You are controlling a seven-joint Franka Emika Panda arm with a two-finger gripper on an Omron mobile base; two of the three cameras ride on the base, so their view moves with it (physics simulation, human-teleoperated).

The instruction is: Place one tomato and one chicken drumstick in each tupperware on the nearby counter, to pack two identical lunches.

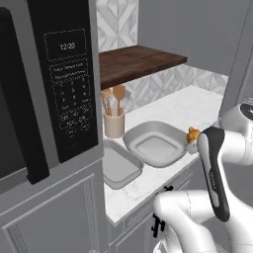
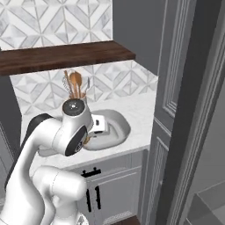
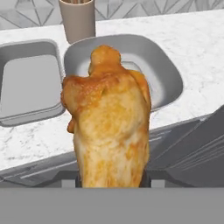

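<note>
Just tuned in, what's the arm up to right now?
The gripper is shut on a chicken drumstick, holding it near the front edge of the counter, by the wider tupperware. That tray and the narrower tupperware both look empty, so no lunch is packed yet.

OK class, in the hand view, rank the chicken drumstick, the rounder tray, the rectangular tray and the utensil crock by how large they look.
1. chicken drumstick, though it's nearest the camera
2. rounder tray
3. rectangular tray, partly cut off
4. utensil crock
</note>
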